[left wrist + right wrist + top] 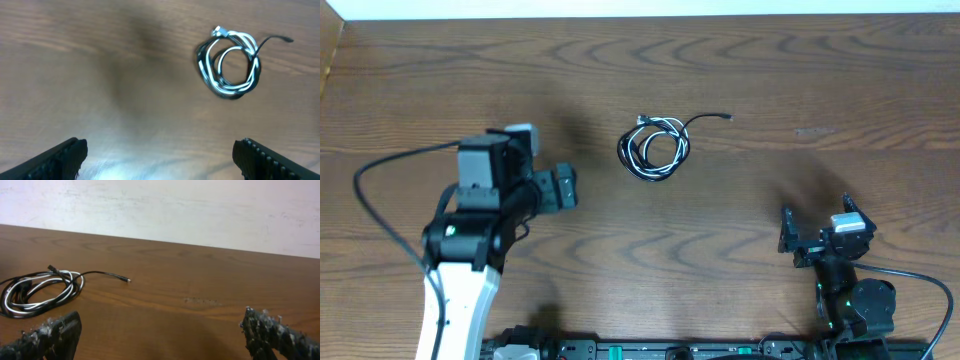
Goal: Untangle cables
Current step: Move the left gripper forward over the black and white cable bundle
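Observation:
A black cable and a white cable lie coiled together in one small loop (654, 147) at the table's middle back. The black cable's free end (724, 117) trails off to the right. The coil shows upper right in the left wrist view (230, 65) and at the left in the right wrist view (37, 291). My left gripper (560, 187) is open and empty, left of the coil and apart from it. My right gripper (817, 235) is open and empty, near the front right, well away from the coil.
The wooden table (740, 60) runs to a pale wall at the back (200, 210). A thick black arm cable (380, 190) loops at the left and another (920, 285) at the front right. The arm bases stand along the front edge.

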